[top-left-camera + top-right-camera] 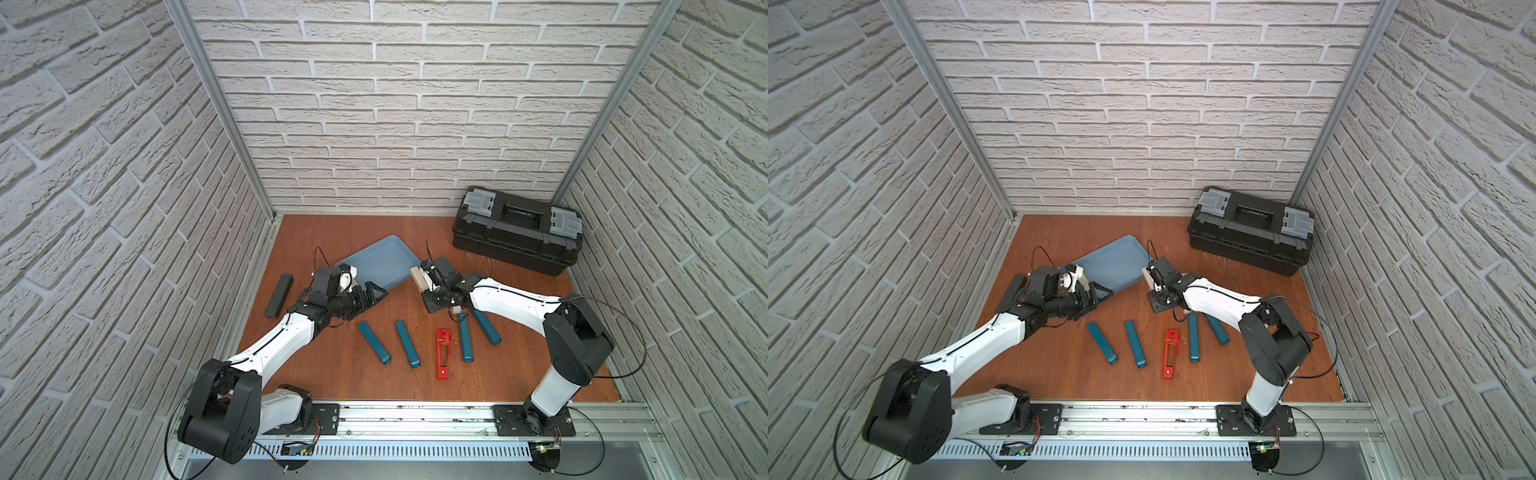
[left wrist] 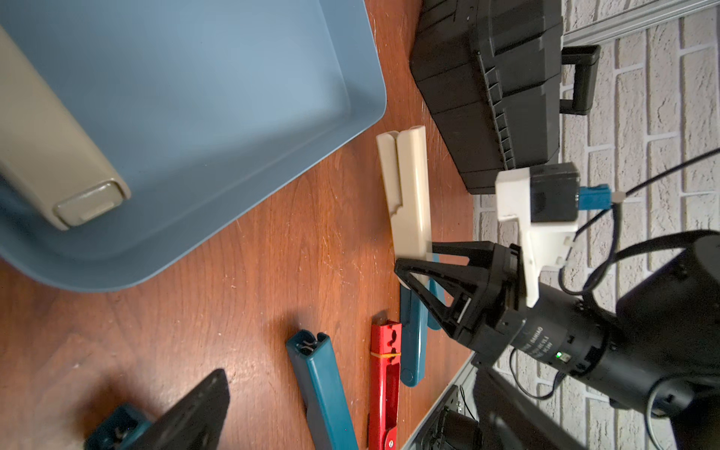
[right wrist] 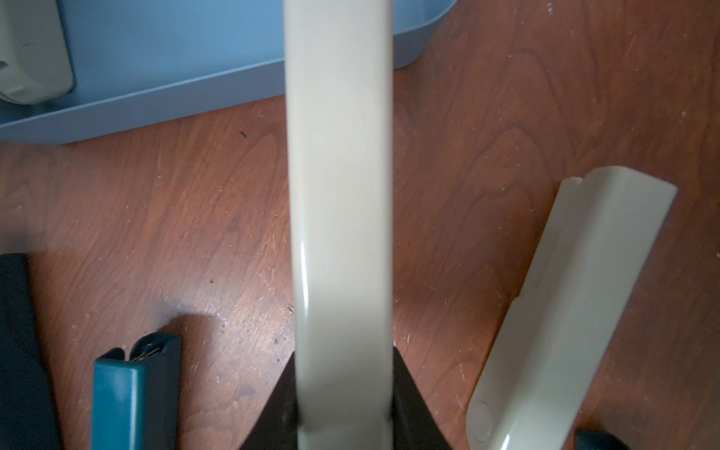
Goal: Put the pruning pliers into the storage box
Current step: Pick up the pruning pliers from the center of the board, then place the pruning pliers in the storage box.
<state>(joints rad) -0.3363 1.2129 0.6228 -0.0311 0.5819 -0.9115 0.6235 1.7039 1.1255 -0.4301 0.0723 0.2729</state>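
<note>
My right jaws were clamped on the tail of a beige pruning plier [image 3: 339, 195], with its nose just off the storage box [image 1: 384, 262] corner. Left jaws hung wide open beside the box. My plan was to lift it clear of the box wall, carry it over the box floor, lower it flat, then release. I couldn't read the tiny white print on my right wrist housing [image 2: 533, 343].

Soft, even light, faint shadows; top views bend at the edges; the beige pliers [image 3: 339, 195] seem blurred.
</note>
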